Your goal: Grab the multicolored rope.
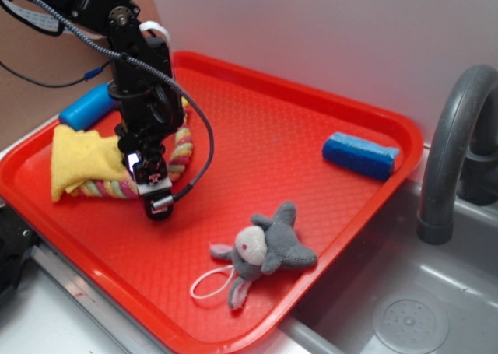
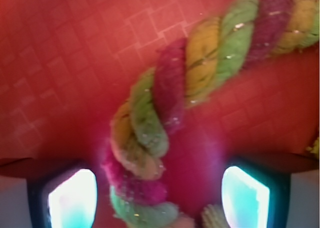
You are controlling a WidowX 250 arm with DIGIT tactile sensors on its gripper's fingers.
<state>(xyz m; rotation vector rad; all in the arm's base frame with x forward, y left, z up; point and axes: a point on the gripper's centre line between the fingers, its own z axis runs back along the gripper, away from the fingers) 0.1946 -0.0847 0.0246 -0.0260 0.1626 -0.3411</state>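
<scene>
In the wrist view, the gripper was seen with its two fingers spread wide, one at each lower corner, and the multicolored rope ran up between them over the red tray. The rope lay nearer the left finger; whether either finger touched it could not be told, and nothing was clamped.

In the exterior view, a grey plush toy was found nearest the camera, close to the tray's front rim, with its thin white cord loop laid out beside it. Further back on the left, the gripper was lowered to the tray at the curved rope, which was partly hidden by the black arm. A yellow cloth was spread just beside the rope, overlapping its end. Behind the cloth a blue cylinder rested near the tray's back rim. A blue sponge lay well apart at the right. Beyond the tray's right edge, a grey sink and grey faucet were visible.
</scene>
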